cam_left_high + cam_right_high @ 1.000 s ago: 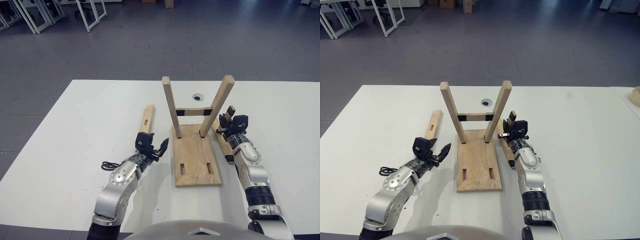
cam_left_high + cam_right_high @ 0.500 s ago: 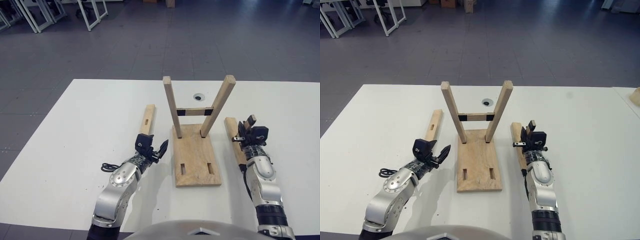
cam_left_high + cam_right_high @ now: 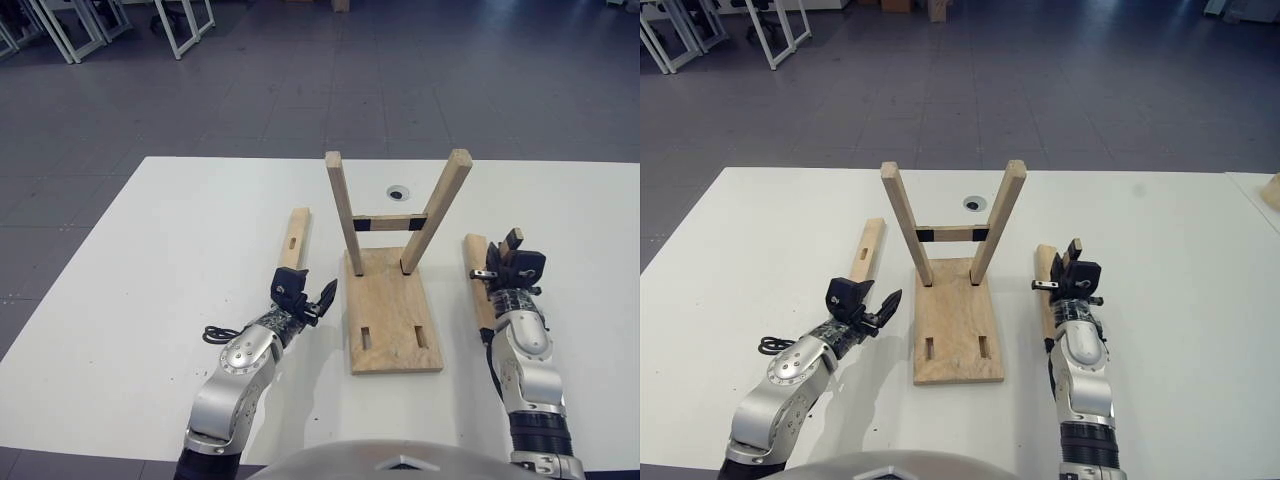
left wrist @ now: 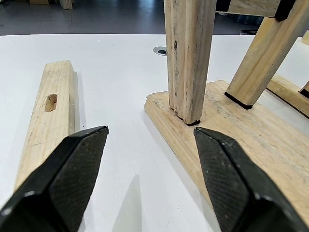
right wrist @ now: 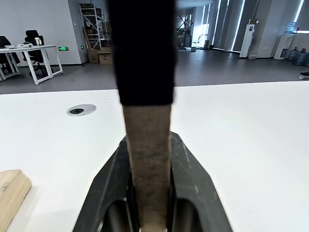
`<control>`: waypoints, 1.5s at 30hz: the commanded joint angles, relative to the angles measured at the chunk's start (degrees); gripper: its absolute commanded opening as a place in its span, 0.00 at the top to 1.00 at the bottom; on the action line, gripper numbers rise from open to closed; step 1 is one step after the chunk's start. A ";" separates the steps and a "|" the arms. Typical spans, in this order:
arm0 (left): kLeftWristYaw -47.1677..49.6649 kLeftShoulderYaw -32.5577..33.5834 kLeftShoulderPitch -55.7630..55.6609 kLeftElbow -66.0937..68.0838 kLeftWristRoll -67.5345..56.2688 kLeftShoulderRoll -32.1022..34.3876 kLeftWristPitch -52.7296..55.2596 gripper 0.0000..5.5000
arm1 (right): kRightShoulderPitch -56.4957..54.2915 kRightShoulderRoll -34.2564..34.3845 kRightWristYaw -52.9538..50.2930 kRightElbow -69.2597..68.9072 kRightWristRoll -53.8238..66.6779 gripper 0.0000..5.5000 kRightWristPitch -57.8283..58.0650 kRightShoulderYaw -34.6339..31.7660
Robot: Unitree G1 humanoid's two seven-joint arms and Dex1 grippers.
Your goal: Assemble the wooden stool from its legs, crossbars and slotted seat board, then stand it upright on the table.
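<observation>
Left arm: it lies low over the table [image 3: 170, 230], forearm angled in toward the seat board [image 3: 392, 300]. The left gripper [image 3: 306, 297] sits between the left loose leg [image 3: 293, 238] and the board's left edge, apart from both.
Left fingers: spread wide with nothing between them. In the left wrist view one pad [image 4: 67, 179] stands on the loose leg's side and the other on the side of the board's near corner.
Right arm: the forearm runs straight forward, right of the board. The right gripper [image 3: 508, 260] is just beside the far half of the right loose leg [image 3: 476, 272]; I cannot tell if they touch.
Right fingers: closed on the held crossbar [image 5: 146, 159], whose black-capped end sticks up out of the gripper.
Seat board: flat at mid-table. Two upright legs [image 3: 342, 210] stand in its far slots, leaning apart and joined by the fitted crossbar [image 3: 388, 223]; the near slots [image 3: 365, 337] are unfilled.
Loose legs: both lie flat, one on each side of the board, roughly parallel to its long edges.
Edges: the cable hole [image 3: 398, 190] lies behind the upright legs, near the far edge. A black cable [image 3: 214, 332] lies beside the left forearm.
Room: a narrow strip of tabletop lies on each side of the board, and broad white tabletop lies outside both loose legs.
</observation>
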 commanded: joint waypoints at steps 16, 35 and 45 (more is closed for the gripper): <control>0.11 -0.68 0.03 0.24 1.75 -0.10 0.12 0.40 | -4.88 0.20 -2.07 -5.15 0.05 0.47 3.09 -1.97; 1.43 -1.46 0.03 1.00 2.66 -1.80 -0.67 0.40 | -31.20 -7.62 -7.45 -11.27 8.75 0.59 54.36 -10.32; 1.12 -0.67 0.26 0.06 2.82 -1.46 -0.03 0.40 | -41.06 -6.19 -10.64 -18.08 9.63 0.59 50.03 -14.74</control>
